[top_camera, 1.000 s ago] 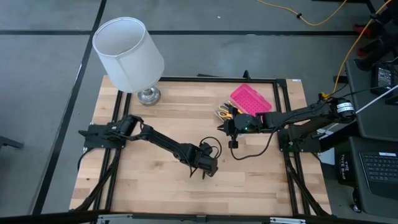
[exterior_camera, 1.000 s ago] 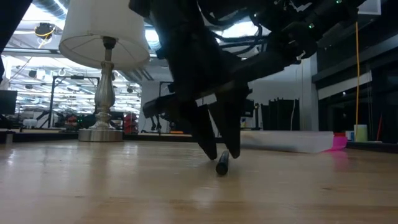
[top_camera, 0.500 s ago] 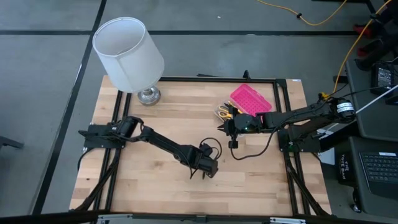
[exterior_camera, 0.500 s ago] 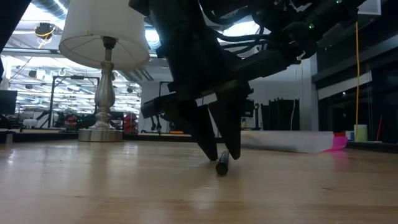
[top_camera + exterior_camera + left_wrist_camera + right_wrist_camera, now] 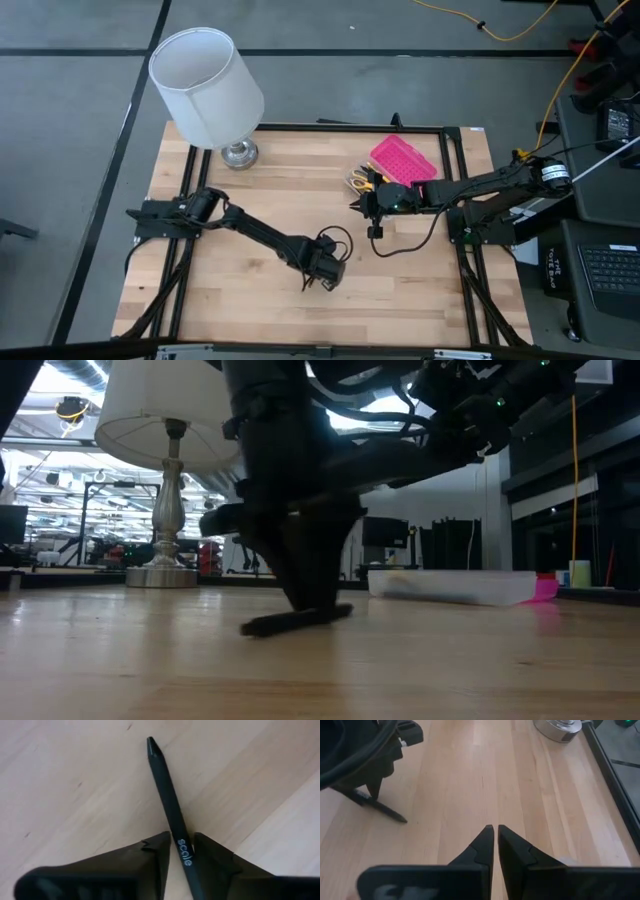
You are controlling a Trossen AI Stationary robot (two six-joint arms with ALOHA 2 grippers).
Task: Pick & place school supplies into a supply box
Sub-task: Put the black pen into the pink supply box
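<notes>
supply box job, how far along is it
Done: scissors and some pens lie by the pink-lidded supply box; whether inside, I can't tell. In hand: the left end effector is closing on a black pen on the table. The right end effector waits shut. Left: carrying it over.

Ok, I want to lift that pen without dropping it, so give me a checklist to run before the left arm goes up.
1. Black pen between the left gripper's fingers: ok.
2. Fingers fully tight on the pen: cannot tell.
3. Pen lying flat on the table: ok.
4. Right gripper shut, empty, apart from the pen: ok.
5. Pink box open to receive it: cannot tell.
6. Lamp away from the path to the box: ok.
</notes>
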